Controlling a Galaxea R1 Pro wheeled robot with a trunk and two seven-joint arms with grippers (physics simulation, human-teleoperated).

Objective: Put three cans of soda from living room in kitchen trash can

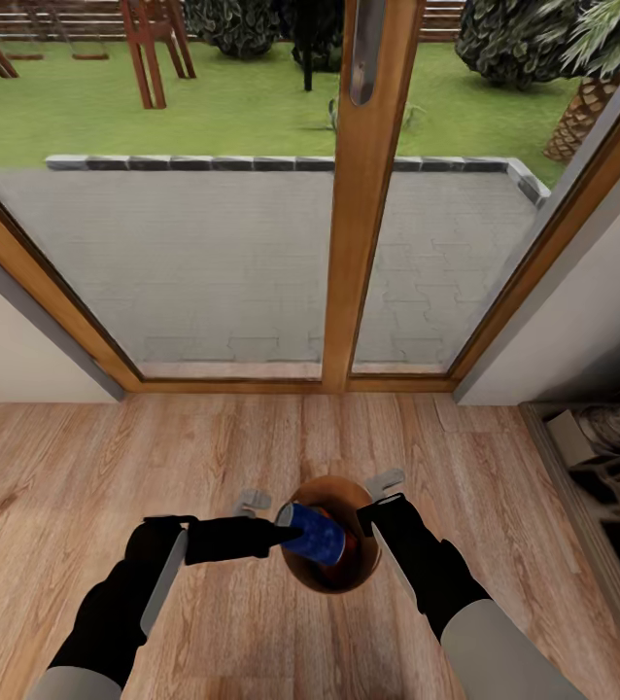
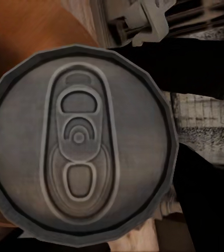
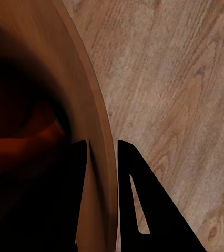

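A soda can [image 1: 314,534] lies tilted over the mouth of the trash can [image 1: 332,485], with my left gripper [image 1: 289,533] shut on it. Its side looks blue in the head view. Its grey metal end [image 2: 79,142] with the pull tab faces the left wrist camera. The trash can is a round bin, glossy copper-brown inside, standing on the wood floor between my arms. My right gripper [image 1: 374,513] is shut on the bin's rim [image 3: 98,121], one finger inside the wall and one outside. A dark reddish shape lies deep in the bin [image 3: 36,134]; I cannot tell what it is.
A glass patio door with a wooden frame [image 1: 359,243] stands just ahead, with pale walls on both sides. Light wood floor [image 1: 77,467] stretches to the left. A dark low shelf with clutter [image 1: 611,457] runs along the right edge.
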